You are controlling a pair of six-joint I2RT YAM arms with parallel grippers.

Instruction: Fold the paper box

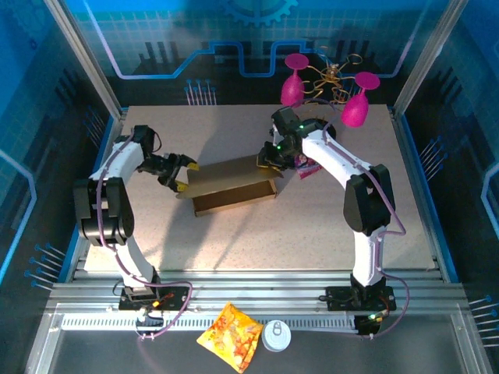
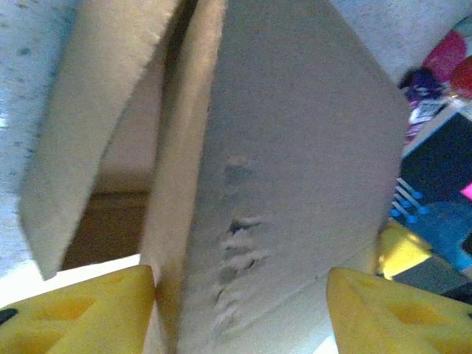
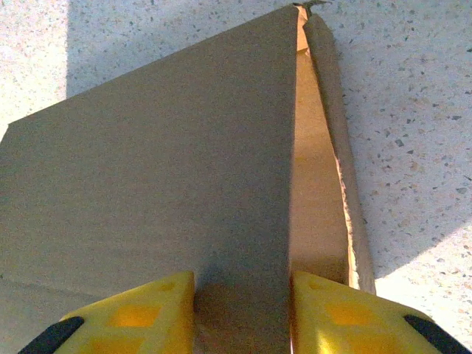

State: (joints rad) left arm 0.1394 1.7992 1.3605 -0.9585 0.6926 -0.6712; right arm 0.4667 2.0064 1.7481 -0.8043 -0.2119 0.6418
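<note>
The paper box (image 1: 234,185) lies at the middle of the table (image 1: 257,245), crosswise between the two arms. It is partly folded, with one long panel raised and slanted over an open tray whose near wall stands up.

The right end is being taken by the right tool (image 1: 267,161). Its yellow fingers (image 3: 133,317) are drawn partway together on a doubled wall of cardboard, which is not yet pinched between them. The coming hold is judged meant to anchor that end, so that the box cannot slide or spring open while the other end is worked.

The left end is met by the left tool (image 1: 182,173). Its jaws are spread wide, with a finger on either side of the upright end flap. No squeeze is apparent, so the flap is judged to be bracketed rather than held.

A small pink item (image 1: 306,167) lies just beside the right tool. Two pink goblets (image 1: 294,82) stand at the far edge. An orange-yellow snack packet (image 1: 231,335) and a white round lid (image 1: 276,336) lie beyond the arm bases, well apart from the box.
</note>
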